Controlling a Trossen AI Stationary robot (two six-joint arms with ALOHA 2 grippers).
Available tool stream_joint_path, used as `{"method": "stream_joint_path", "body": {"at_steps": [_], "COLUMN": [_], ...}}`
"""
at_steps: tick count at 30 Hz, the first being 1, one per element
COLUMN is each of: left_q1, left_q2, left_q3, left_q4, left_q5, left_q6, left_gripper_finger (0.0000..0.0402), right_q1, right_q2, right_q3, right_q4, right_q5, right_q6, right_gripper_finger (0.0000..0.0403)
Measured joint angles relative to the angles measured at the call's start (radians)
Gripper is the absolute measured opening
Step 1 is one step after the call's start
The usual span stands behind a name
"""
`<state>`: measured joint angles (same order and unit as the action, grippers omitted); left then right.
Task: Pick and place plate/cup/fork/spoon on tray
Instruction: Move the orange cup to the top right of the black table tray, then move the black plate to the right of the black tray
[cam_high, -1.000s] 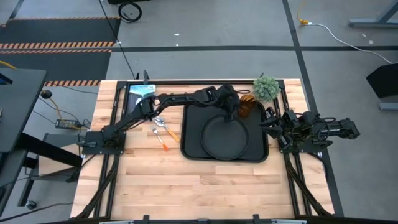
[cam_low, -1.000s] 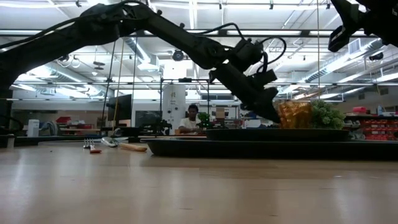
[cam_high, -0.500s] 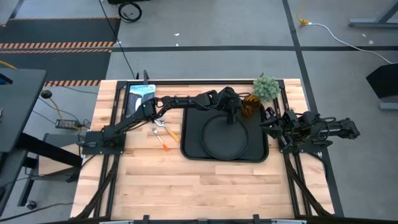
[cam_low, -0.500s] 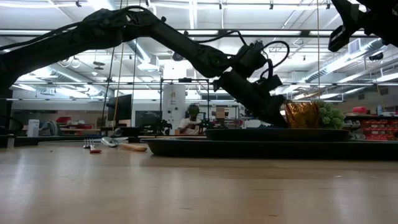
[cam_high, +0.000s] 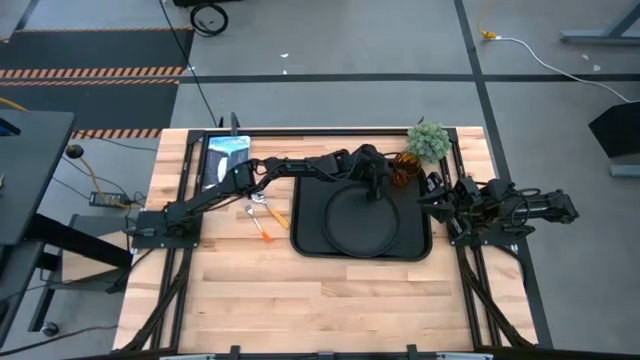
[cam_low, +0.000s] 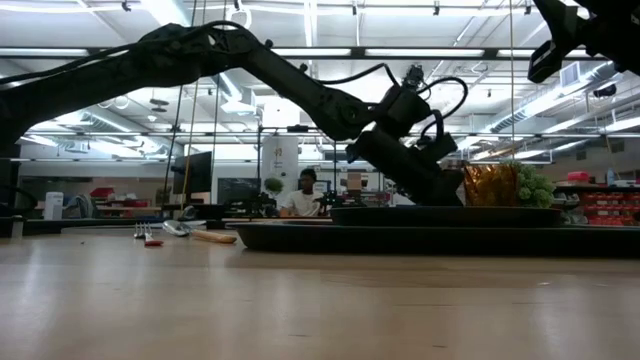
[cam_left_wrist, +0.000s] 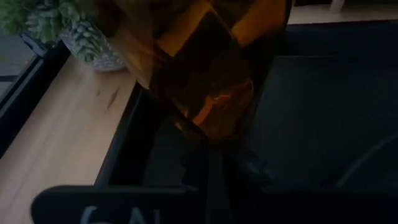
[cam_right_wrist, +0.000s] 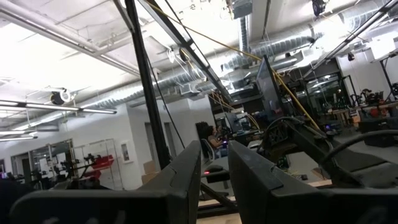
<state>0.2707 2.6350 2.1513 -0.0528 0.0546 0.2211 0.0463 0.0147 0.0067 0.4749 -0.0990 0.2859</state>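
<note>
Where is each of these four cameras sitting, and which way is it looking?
High view: overhead, facing straight down on the tray, plate and both arms.
Low view: at tabletop height, looking across; the left arm reaches to the cup.
Left wrist view: on the left arm, close against the cup.
Right wrist view: on the parked right arm, facing the room past its own fingers.
Shared: the cup and the plant show in the high, low and left wrist views.
</note>
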Motion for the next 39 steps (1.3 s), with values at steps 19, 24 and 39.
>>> {"method": "stream_joint_path", "body": {"at_steps": [19, 24, 39], "left_q1": [-0.002, -0.002, -0.105], "left_q2": [-0.096, -0.172, -0.249], "left_q3": [-0.001, 0.002, 0.0], "left_q4": [-0.142, -0.317, -0.832], "left_q5": [0.026, 0.083, -0.054], "left_q6": [0.056, 0.08, 0.106], "left_gripper_finger": [0.0027, 0.0007, 0.0004], "right_q1": [0.0, 0.0, 0.061], "right_q2": [0.0, 0.0, 0.0], "right_q3": [0.0, 0.0, 0.0], "right_q4": [0.0, 0.003, 0.001], "right_q5": [-0.05, -0.079, -0.108], "right_q6": [0.025, 0.035, 0.0], "right_gripper_finger": [0.0088, 0.0088, 0.0088]}}
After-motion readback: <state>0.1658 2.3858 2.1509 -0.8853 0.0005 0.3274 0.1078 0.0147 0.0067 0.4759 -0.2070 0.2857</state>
